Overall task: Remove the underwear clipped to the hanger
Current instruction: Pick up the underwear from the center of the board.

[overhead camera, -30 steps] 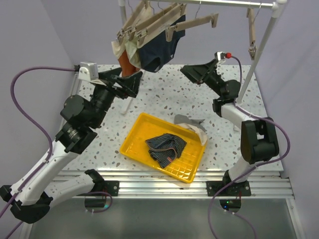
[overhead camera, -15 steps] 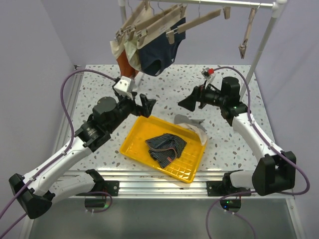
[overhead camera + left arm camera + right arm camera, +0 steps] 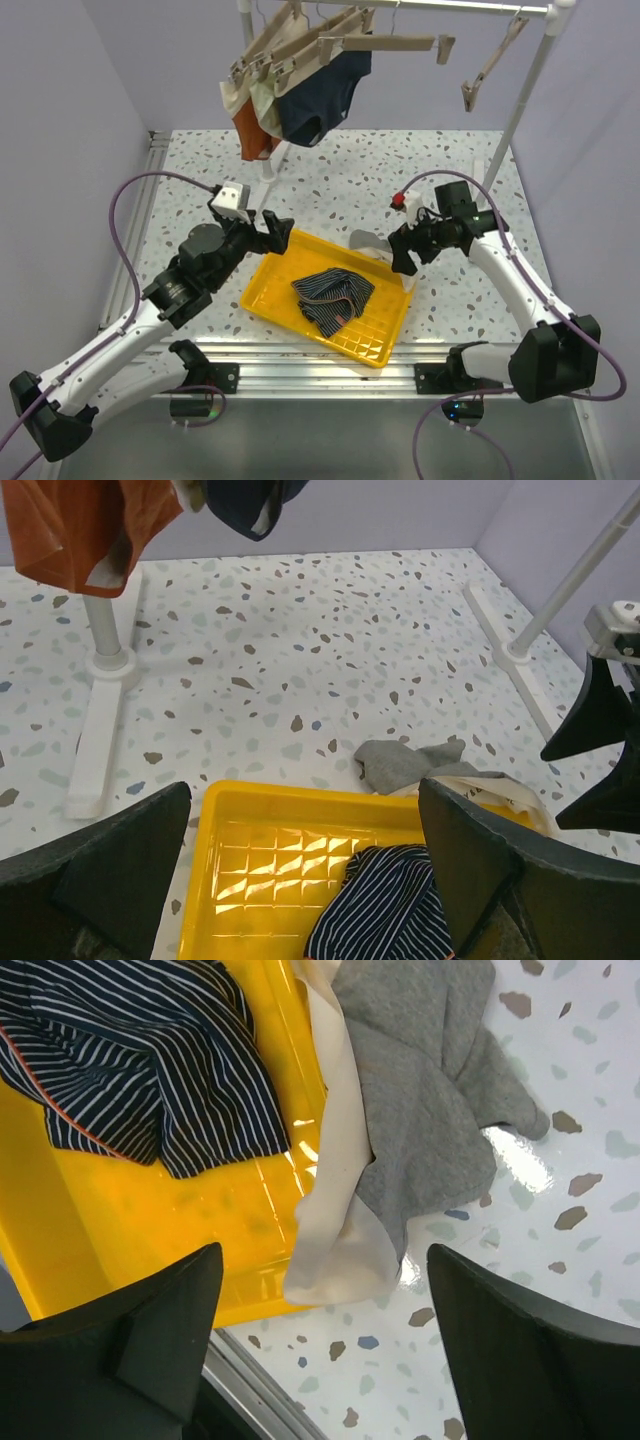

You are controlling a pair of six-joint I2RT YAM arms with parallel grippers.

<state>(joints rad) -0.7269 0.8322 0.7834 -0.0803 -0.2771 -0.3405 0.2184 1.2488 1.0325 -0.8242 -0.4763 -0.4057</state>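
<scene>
Orange-red (image 3: 252, 138), cream (image 3: 240, 98) and navy underwear (image 3: 322, 98) hang clipped to wooden hangers at the rail's left end. Striped navy underwear (image 3: 332, 297) lies in the yellow tray (image 3: 272, 285). Grey-white underwear (image 3: 383, 250) is draped over the tray's far right rim onto the table. My left gripper (image 3: 278, 232) hovers open over the tray's left corner, empty. My right gripper (image 3: 400, 252) hangs open just above the grey-white underwear (image 3: 420, 1090), whose pale edge lies between the spread jaws. The left wrist view shows the tray (image 3: 260, 850) and striped underwear (image 3: 385, 910) below.
Two empty wooden hangers (image 3: 400, 42) (image 3: 490, 62) hang on the rail's right half. The rack's left foot (image 3: 268, 165) stands behind the tray, and its right pole (image 3: 520, 110) rises beside my right arm. The table's front rail (image 3: 270, 1390) is well in front of my right gripper.
Both arms have come down from near the hangers to the tray. The right gripper now hangs over the grey-white underwear. The empty hangers have swung along the rail.
</scene>
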